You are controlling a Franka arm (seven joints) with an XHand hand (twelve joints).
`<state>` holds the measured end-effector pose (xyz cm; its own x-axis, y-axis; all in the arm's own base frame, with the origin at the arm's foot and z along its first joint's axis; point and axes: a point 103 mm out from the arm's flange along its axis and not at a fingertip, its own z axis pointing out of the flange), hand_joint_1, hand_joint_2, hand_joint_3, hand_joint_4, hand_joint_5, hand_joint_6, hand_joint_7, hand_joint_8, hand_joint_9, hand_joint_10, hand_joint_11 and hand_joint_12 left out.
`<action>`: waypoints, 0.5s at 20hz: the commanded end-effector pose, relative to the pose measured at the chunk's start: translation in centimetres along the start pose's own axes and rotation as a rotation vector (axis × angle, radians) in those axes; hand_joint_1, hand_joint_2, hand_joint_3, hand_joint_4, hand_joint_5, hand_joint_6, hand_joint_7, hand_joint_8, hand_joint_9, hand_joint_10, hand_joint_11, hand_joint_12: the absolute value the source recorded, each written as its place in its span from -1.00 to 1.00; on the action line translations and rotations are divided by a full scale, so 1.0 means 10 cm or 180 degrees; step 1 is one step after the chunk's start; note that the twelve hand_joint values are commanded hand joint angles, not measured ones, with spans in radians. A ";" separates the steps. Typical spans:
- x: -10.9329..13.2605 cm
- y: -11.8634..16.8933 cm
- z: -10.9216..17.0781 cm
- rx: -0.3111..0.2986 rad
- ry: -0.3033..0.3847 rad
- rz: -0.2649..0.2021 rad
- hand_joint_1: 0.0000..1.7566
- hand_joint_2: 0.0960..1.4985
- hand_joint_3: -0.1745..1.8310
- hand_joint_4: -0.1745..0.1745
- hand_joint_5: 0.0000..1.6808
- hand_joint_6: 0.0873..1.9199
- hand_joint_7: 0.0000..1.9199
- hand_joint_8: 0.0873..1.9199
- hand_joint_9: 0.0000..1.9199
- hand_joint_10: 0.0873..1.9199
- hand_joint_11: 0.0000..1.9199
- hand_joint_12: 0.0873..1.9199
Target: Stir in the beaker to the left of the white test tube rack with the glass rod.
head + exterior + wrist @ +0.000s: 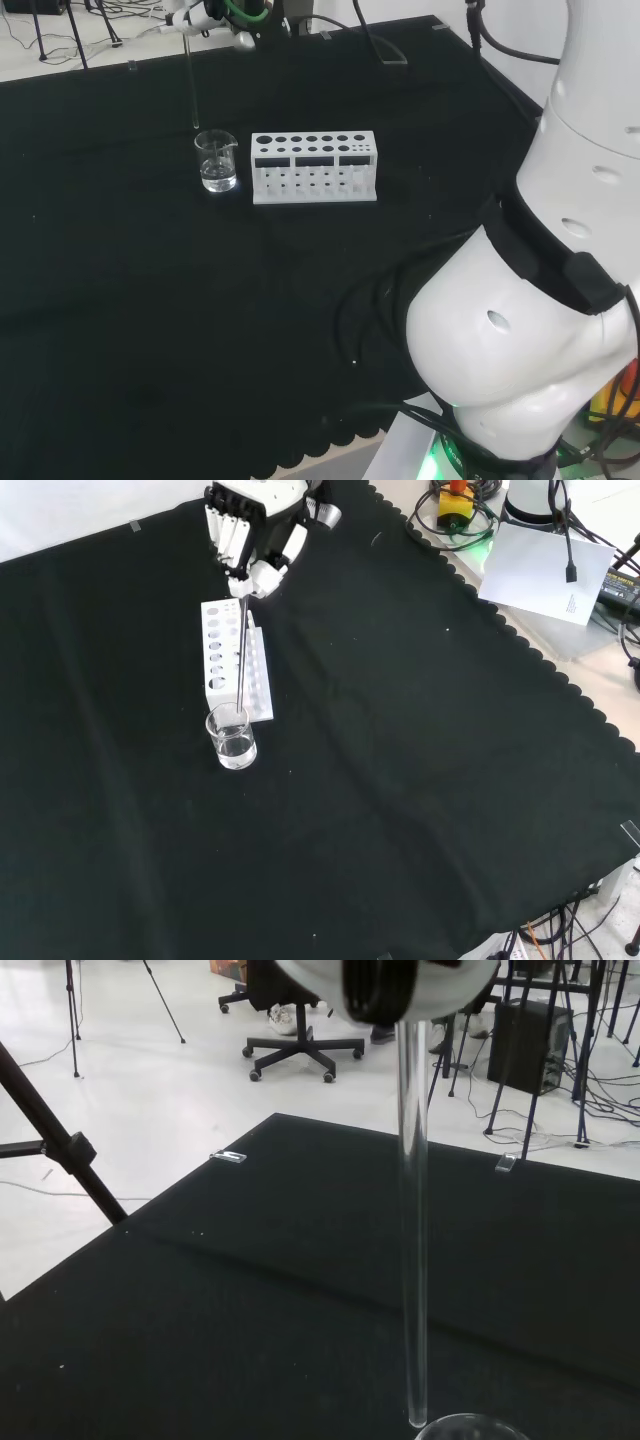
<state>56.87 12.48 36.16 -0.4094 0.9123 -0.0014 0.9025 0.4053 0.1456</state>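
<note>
Just below hand (curled): glass rod

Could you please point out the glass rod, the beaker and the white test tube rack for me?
glass rod (413, 1260), wrist view, middle of its shaft.
beaker (217, 162), head view, its clear side wall.
white test tube rack (313, 151), head view, its holed top plate.

Legible text, labels, numbers, signs: none. The beaker carries faint marks on its glass, too small to read. The white test tube rack is plain, with no lettering visible. A white sheet of paper beside the worktop bears a small patch of print, too fine to make out.
</note>
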 end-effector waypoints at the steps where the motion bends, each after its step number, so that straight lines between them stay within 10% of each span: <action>1: -0.27 0.11 0.30 0.0037 0.0019 0.0002 0.48 0.17 -0.54 -1.00 0.32 -0.50 0.18 0.11 0.71 -0.14 0.73 -0.28; 10: -0.41 0.14 0.48 0.0098 0.0039 0.0046 0.48 0.17 -0.54 -1.00 0.32 -0.51 0.18 0.10 0.71 -0.14 0.73 -0.28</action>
<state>59.40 10.30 32.53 -0.3988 0.9169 0.0136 0.9114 0.3946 0.1170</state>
